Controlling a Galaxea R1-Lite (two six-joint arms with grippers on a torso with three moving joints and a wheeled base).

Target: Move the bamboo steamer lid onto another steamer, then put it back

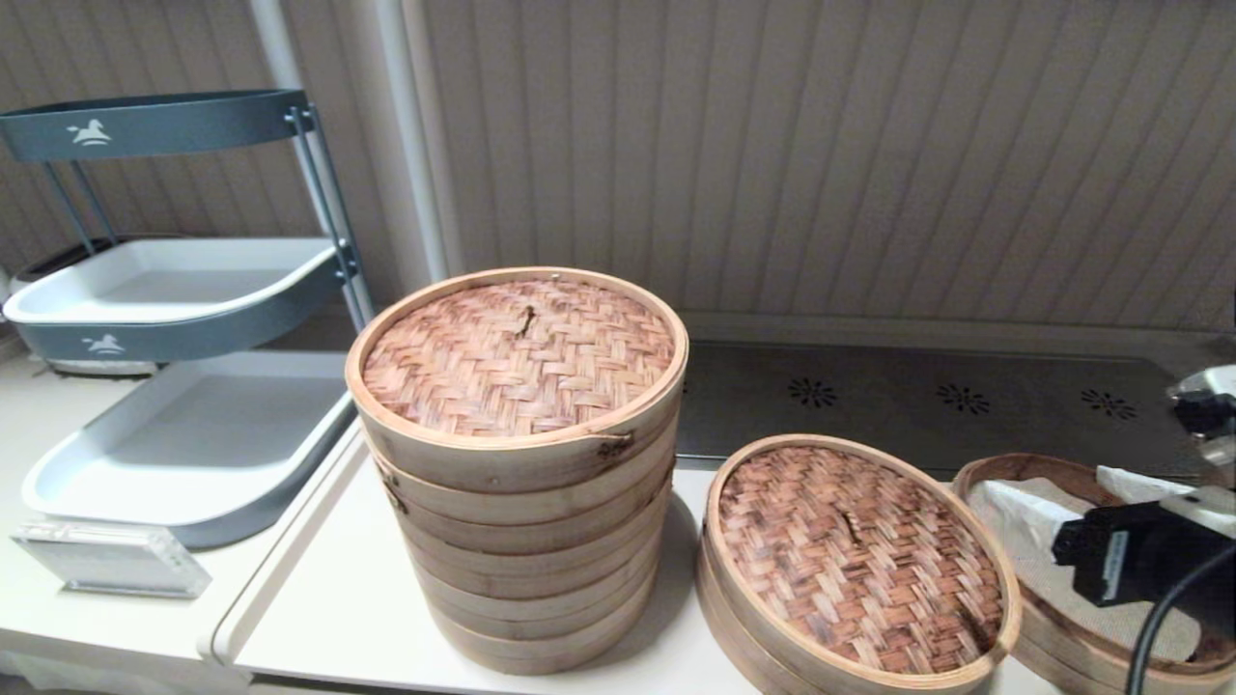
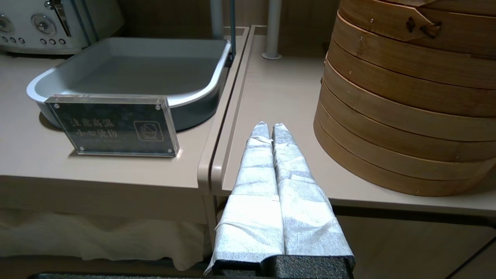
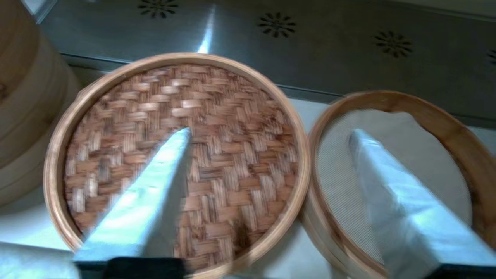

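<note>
The bamboo steamer lid (image 1: 855, 560) (image 3: 232, 155), brown woven with dark scorched patches, lies flat on a shallow basket (image 1: 726, 608) right of centre. Touching it on the right sits another steamer (image 1: 1014, 465) (image 3: 387, 97), uncovered, with a beige cloth liner (image 3: 341, 166) inside. My right gripper (image 1: 1062, 497) (image 3: 270, 132) hovers open above the two. One finger (image 3: 155, 186) is over the lid, the other finger (image 3: 395, 193) over the liner, and it holds nothing. My left gripper (image 2: 270, 126) is shut and empty at the table's front edge, left of the tall stack.
A tall pale multi-tier stack (image 1: 521, 463) (image 2: 407, 97) with a reddish-tan lid stands mid-table. A grey tiered tray rack (image 1: 183, 290) and an acrylic sign (image 1: 106, 560) (image 2: 112, 126) are at the left. A dark perforated metal panel (image 1: 917, 396) runs behind the steamers.
</note>
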